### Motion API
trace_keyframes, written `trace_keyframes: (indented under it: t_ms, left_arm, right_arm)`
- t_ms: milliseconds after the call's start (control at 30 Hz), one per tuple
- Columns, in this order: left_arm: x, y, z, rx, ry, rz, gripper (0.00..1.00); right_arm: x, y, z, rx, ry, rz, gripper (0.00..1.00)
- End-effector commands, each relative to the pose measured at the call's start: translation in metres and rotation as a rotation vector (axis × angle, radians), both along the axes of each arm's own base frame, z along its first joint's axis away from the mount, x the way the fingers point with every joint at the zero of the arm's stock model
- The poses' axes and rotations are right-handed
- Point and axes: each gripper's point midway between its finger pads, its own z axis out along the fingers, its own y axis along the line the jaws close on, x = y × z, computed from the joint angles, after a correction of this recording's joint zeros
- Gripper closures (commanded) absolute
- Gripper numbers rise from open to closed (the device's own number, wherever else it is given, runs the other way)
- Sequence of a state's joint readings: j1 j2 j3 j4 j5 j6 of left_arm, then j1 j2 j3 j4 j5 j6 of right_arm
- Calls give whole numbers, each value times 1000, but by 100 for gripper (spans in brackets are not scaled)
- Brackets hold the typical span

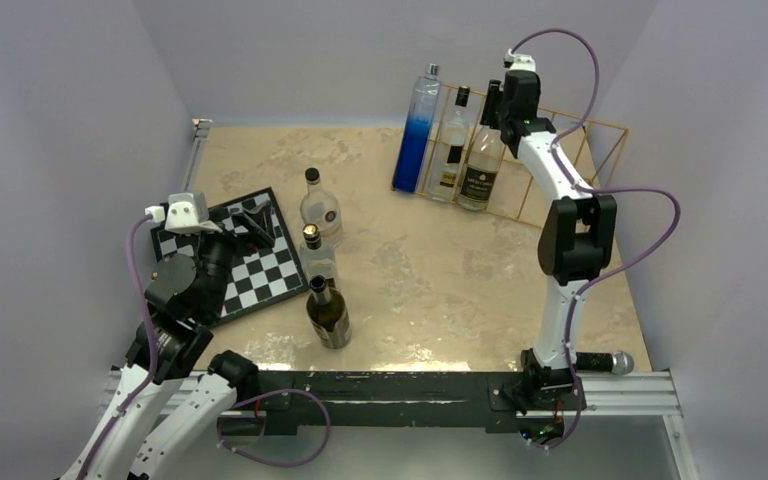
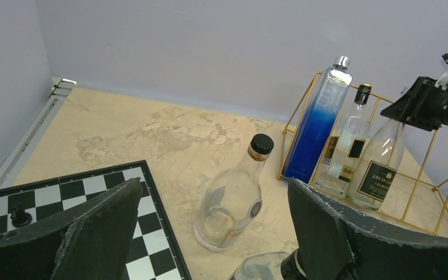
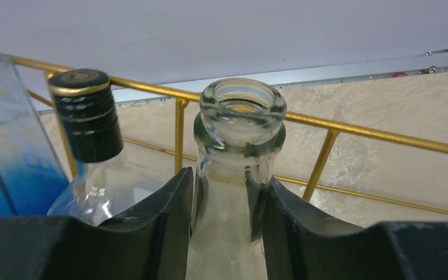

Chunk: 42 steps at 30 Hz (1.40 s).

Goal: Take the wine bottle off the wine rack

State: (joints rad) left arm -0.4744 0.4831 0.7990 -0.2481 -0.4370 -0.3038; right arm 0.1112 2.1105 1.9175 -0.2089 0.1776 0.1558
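Clear glass wine bottle stands in the gold wine rack, long axis tilted, open mouth upward. Right fingers clamp its neck; left fingers spread wide above the checkerboard.

A clear, uncapped wine bottle with a dark label leans back near the left end of the long, gold wire wine rack, far right.
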Motion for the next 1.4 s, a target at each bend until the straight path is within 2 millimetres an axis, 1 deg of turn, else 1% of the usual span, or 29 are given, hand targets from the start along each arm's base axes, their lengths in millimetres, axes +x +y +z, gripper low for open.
trace_keyframes:
  t_ms: [0,200,333,533,633,667,700,800,967,1033,1100,1233,1367]
  left_arm:
    - [-3,-2,19,-32,-64,-16,2]
    - [0,-2,17,-22,-52,-7,2]
    - [0,-1,16,-20,-51,-2,1]
    - [2,-2,14,-16,-43,-2,2]
    - [3,-2,13,-14,-41,-3,2]
    - [3,-2,13,-13,-40,-3,2]
    - [3,-2,12,-11,-39,-2,2]
    - [5,-3,11,-7,-34,-4,1]
    - [6,-5,10,-1,-29,-9,1]
    - [7,-6,10,0,-29,-12,1]
    - [6,-6,11,0,-29,-14,1]
    - [5,-4,11,-4,-37,-11,1]
    - [4,-5,12,-7,-40,-15,1]
  right_arm:
    - [-19,-8,94,-75,-206,42,100]
    - [-48,0,115,-37,-262,84,100]
    - [-66,6,124,-27,-289,126,100]
    - [-94,16,158,-55,-411,201,100]
    - [-107,23,167,-56,-445,252,100]
    - [-114,26,174,-52,-463,272,100]
    - [-117,28,175,-64,-471,288,100]
    - [-134,34,187,-83,-504,330,100]
    - [-164,46,200,-99,-553,412,100]
    - [-178,58,201,-92,-560,485,100]
    - [-195,72,195,-76,-553,579,100]
    - [-233,111,179,-55,-579,799,100]
    - [-261,142,159,-49,-559,944,100]
